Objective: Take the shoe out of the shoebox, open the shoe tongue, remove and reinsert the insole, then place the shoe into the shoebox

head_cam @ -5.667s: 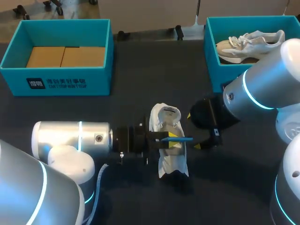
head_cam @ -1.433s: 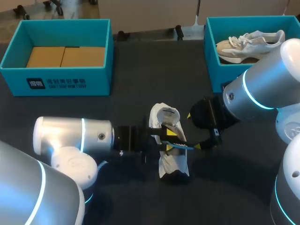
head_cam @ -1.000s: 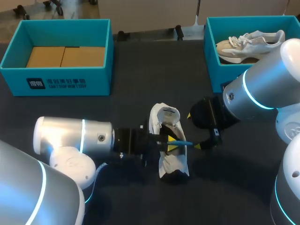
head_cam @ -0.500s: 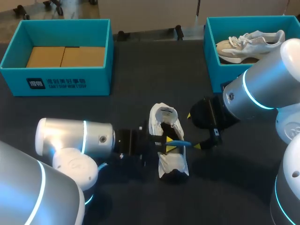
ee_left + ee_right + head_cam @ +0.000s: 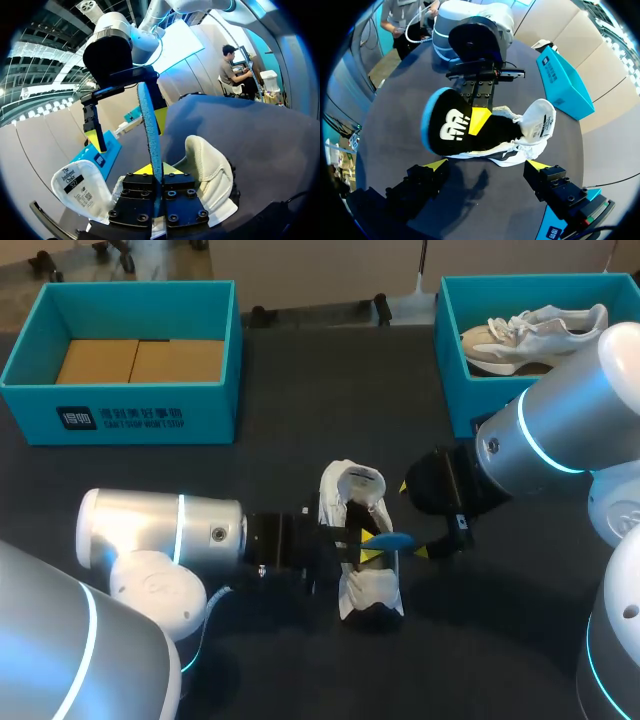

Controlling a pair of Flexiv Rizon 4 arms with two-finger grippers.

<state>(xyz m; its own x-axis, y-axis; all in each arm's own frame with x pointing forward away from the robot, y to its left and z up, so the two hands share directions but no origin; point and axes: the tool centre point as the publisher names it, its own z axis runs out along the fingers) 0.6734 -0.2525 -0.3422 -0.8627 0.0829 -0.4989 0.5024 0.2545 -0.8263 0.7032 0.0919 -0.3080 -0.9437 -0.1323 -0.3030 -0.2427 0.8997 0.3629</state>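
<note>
Head view: white shoe (image 5: pixel 352 490) on the dark desk (image 5: pixel 330 380) at lower middle of the frame, heel toward the bottom edge. Left pincer (image 5: pixel 368 538) clamped on the blue-edged insole (image 5: pixel 390 539), held over the shoe's opening. Right pincer (image 5: pixel 412 520) just right of the shoe, fingers wide apart, nothing between them. Teal shoebox (image 5: pixel 120 415) at upper left (brown cardboard (image 5: pixel 140 360) on its floor); second shoebox (image 5: pixel 462 405) at upper right with another pale shoe (image 5: pixel 530 330) inside. Left wrist view: insole edge-on and upright between the pincer's gripping fingers, shoe beneath and beside it. Right wrist view: insole's black face turned toward the spread fingers, shoe behind it on the desk, tongue (image 5: pixel 540 122) folded out beyond the insole.
</note>
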